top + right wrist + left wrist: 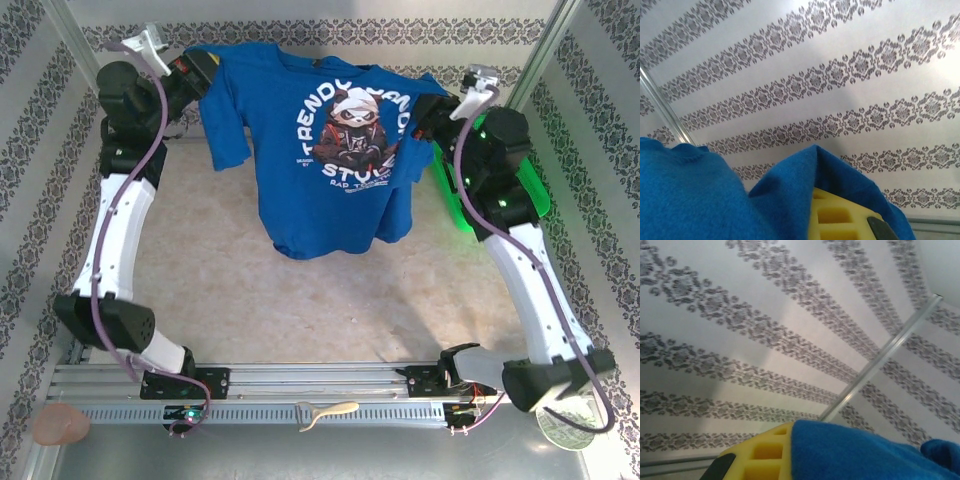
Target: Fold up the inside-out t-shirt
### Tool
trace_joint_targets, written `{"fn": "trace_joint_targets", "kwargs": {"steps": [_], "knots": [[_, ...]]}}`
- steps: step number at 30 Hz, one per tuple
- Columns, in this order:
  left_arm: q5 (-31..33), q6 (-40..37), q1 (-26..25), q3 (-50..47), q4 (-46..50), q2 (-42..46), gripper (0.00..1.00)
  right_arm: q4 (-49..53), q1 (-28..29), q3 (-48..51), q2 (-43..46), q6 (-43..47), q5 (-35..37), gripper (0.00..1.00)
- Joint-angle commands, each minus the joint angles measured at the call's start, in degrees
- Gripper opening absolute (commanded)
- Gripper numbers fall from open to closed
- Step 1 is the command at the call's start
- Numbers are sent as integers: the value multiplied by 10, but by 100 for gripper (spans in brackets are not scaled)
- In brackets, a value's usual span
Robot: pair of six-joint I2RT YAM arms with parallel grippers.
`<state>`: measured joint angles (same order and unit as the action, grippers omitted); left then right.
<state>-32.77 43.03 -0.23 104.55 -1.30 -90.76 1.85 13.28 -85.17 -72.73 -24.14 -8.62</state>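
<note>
Fingers (765, 452) of the left gripper (197, 68) at ten o'clock and the right gripper (432, 112) at two o'clock clench the blue t-shirt (330, 150), which hangs spread between them, hem at centre; bare table (220, 290) lies open toward six.

Table (300, 300) seemingly open under t-shirt (280, 150).
</note>
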Motion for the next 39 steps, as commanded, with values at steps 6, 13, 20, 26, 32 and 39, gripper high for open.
{"fn": "trace_joint_targets", "kwargs": {"steps": [6,13,20,26,32,39], "knots": [[21,19,99,257,103,-150,0,-58,57,-149,-202,-72,-49,0],[23,22,114,462,157,-166,0,-36,127,-415,-373,-63,-106,0],[-88,49,72,183,57,6,0,3,118,-425,-429,-63,-145,0],[-43,-11,-57,-284,-25,227,2,-23,78,-216,-419,-65,-128,5],[33,-16,-269,-562,-146,218,3,51,14,-142,-460,-68,-86,62],[59,36,-443,-561,-308,7,9,32,-22,-27,-330,-54,-50,75]]}}
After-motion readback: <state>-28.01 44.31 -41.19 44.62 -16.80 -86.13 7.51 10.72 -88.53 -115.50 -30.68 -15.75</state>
